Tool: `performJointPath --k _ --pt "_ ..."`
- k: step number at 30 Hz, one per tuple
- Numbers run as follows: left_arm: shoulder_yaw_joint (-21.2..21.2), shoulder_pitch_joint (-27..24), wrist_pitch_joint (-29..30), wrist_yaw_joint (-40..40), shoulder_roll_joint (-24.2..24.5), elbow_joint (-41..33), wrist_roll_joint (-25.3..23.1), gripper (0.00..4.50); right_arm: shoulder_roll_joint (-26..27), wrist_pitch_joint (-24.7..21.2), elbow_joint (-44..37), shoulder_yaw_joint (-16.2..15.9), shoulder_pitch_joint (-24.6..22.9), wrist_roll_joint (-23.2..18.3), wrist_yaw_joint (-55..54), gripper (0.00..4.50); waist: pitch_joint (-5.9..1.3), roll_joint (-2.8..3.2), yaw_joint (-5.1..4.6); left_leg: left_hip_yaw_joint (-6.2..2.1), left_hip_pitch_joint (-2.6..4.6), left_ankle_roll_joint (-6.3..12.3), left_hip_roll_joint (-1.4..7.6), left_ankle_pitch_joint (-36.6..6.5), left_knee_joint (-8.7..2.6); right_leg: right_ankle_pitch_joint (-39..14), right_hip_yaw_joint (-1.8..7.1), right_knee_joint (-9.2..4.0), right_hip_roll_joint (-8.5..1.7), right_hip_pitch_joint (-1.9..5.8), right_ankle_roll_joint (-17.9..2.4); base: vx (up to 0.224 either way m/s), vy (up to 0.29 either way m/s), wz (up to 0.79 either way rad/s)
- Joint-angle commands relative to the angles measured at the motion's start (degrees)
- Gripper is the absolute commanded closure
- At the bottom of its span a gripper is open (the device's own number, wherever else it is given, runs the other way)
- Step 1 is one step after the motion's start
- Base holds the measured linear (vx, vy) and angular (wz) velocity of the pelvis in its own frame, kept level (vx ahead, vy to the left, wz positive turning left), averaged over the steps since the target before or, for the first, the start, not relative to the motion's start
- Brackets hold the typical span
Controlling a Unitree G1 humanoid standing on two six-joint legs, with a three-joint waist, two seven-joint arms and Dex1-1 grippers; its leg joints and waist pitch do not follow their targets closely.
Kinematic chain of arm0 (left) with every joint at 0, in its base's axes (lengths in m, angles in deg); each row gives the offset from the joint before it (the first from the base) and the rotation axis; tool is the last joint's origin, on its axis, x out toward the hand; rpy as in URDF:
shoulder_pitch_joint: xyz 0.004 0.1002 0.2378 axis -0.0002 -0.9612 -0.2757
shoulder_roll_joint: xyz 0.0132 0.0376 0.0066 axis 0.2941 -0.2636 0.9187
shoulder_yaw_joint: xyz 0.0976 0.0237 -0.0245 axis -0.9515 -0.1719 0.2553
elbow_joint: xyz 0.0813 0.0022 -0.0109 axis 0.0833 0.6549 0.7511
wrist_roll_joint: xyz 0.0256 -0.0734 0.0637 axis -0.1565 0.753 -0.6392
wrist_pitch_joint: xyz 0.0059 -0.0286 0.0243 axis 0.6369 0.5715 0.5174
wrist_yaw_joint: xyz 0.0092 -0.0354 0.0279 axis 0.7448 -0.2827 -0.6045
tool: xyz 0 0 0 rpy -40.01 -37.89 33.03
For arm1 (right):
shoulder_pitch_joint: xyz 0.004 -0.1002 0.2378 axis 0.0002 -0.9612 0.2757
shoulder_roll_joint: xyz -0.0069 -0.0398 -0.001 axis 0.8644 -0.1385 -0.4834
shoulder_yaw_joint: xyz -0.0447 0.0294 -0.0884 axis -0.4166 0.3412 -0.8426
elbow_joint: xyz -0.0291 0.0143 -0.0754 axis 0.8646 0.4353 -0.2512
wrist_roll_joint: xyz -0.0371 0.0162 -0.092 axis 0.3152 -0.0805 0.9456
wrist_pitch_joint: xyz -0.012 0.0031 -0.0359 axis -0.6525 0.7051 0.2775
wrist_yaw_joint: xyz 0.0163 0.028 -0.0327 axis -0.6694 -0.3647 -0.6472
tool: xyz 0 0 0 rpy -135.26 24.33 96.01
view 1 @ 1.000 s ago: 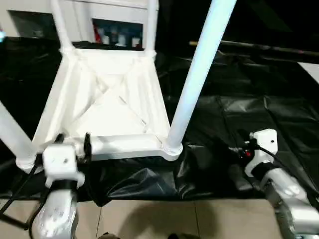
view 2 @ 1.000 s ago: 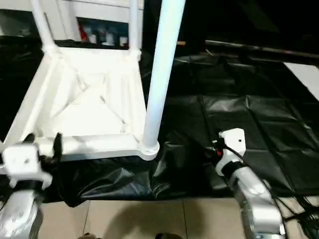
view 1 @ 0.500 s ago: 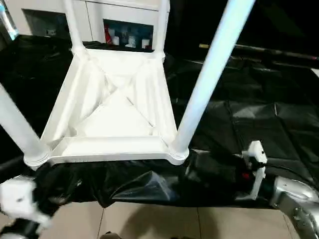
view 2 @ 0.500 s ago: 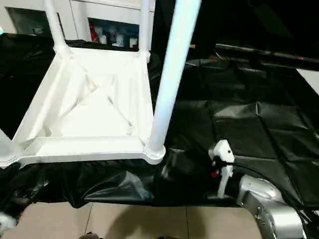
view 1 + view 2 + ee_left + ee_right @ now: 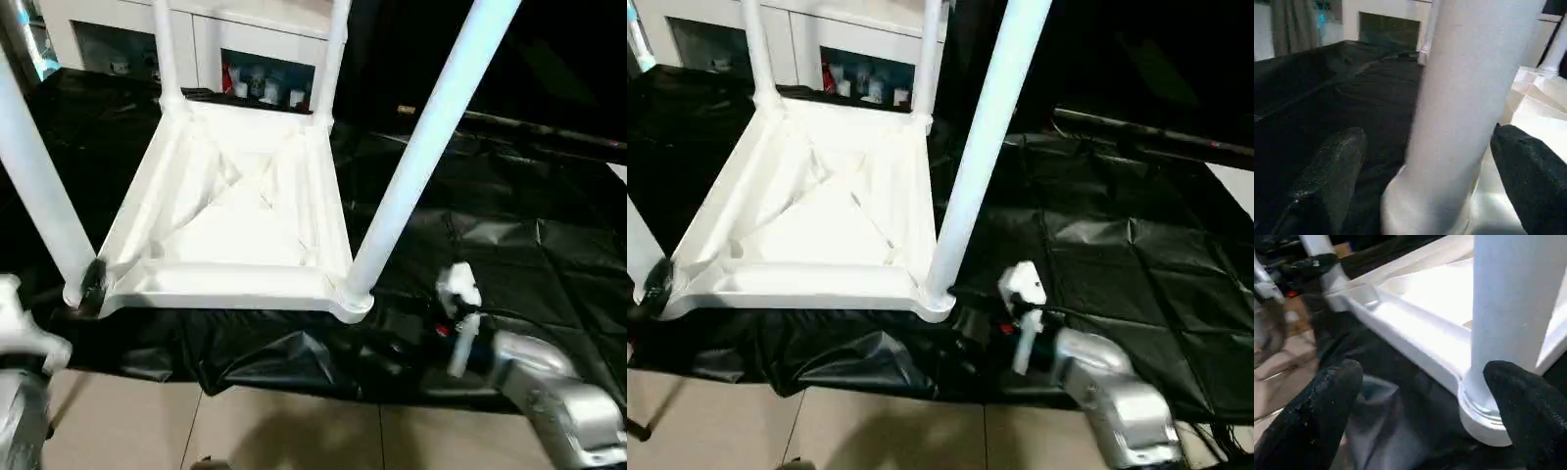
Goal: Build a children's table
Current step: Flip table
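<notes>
Black sheet (image 5: 529, 225) spread over the floor, wrinkled, reaching to the tiled strip (image 5: 294, 436) at the near edge. White cabinet (image 5: 245, 39) with glass doors at the far side, small items behind the glass.

Children's table (image 5: 235, 215) upside down on the sheet, left of centre. Tabletop (image 5: 813, 215) flat on the sheet, ribbed underside facing up, diagonal ribs crossing in the middle. Long axis of the top running from near edge to far edge, toward the cabinet. Four legs seated in the corner sockets, all pointing up, long axes near vertical with some lean in the head views: near right leg (image 5: 421, 157), near left leg (image 5: 39, 186), far left leg (image 5: 165, 49), far right leg (image 5: 331, 54). Tops of all four legs cut off by the upper edge.

Right gripper (image 5: 1415, 416) low on the sheet just beside the near right corner socket (image 5: 1484, 416). Fingers (image 5: 1322, 416) spread wide, leg base not between them; nothing held. Silver right forearm (image 5: 1107, 392) lying low over the sheet.

Left gripper (image 5: 1415, 181) at the near left corner. Fingers (image 5: 1327, 171) spread wide, straddling the near left leg close to its base. Contact between pads and leg cannot be told. One black finger seen beside the left socket in the head view.
</notes>
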Motion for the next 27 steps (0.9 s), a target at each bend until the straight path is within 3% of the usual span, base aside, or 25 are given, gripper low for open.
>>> performJointPath --k 1,6,12,15,16,18,22,27 --pt "-2.6 1.6 1.0 1.3 0.6 1.1 0.0 0.07 0.7 2.0 1.6 1.5 1.7 2.4 -4.8 0.00 -1.64 1.62 0.18 -0.27 0.18 -0.87 0.50 -16.4 -5.56 -18.4 1.07 -3.98 -2.78 1.03 -5.3 0.000 0.000 0.00" --pt "-4.1 4.0 1.4 1.2 1.4 3.4 -1.4 0.07 2.1 2.4 1.1 2.4 1.1 2.5 -7.8 0.00 -1.85 1.61 0.04 -0.30 -0.06 -0.85 0.54 -15.0 -5.48 -15.8 1.06 -3.55 -2.70 1.55 -6.1 0.000 0.000 0.00" --pt "-4.7 7.6 1.3 -1.8 2.5 7.3 -3.9 0.07 4.6 3.4 0.2 2.8 1.1 3.9 -12.1 0.00 -1.89 2.06 0.04 -0.33 0.07 -1.08 0.54 -14.5 -5.54 -14.3 1.00 -3.34 -2.65 1.56 -6.7 0.000 0.000 0.00" --pt "-4.6 8.5 1.7 -2.6 2.7 8.0 -3.9 0.07 5.4 3.3 1.5 3.2 1.9 5.3 -16.1 0.00 -1.87 1.96 -0.02 -0.36 0.08 -1.40 0.51 -15.1 -5.60 -15.0 1.00 -3.38 -2.70 1.60 -6.7 0.000 0.000 0.00" --pt "-4.8 8.6 2.1 -2.5 2.6 7.8 -3.8 0.33 5.6 3.8 3.8 4.1 2.6 6.9 -19.3 0.00 -1.84 1.96 0.02 -0.34 0.06 -1.74 0.48 -14.7 -5.61 -15.1 1.02 -3.38 -2.72 1.61 -6.7 0.000 0.000 0.00" --pt "-5.3 8.5 2.7 -2.4 2.2 7.2 -3.7 0.41 6.2 4.1 5.3 5.6 3.1 6.7 -20.9 0.00 -1.89 2.35 -0.14 -0.23 0.22 -2.22 0.42 -15.0 -5.56 -14.9 1.02 -3.37 -2.63 1.38 -6.9 0.000 0.000 0.00" --pt "-6.4 7.9 3.1 -3.2 1.4 6.4 -4.4 0.79 7.3 5.9 6.3 5.9 4.5 7.1 -21.1 0.00 -1.95 2.36 -0.08 -0.21 0.02 -1.72 0.47 -14.3 -5.51 -12.4 1.02 -3.14 -2.64 1.67 -7.3 0.000 0.000 0.00" --pt "-7.8 6.4 3.0 -4.2 -0.3 4.9 -4.7 1.15 9.0 6.8 8.6 6.4 6.9 6.6 -22.9 0.00 -1.87 2.39 -0.19 -0.18 0.02 -1.66 0.58 -14.5 -5.54 -13.5 1.09 -3.15 -2.75 1.68 -7.8 0.000 0.000 0.00"
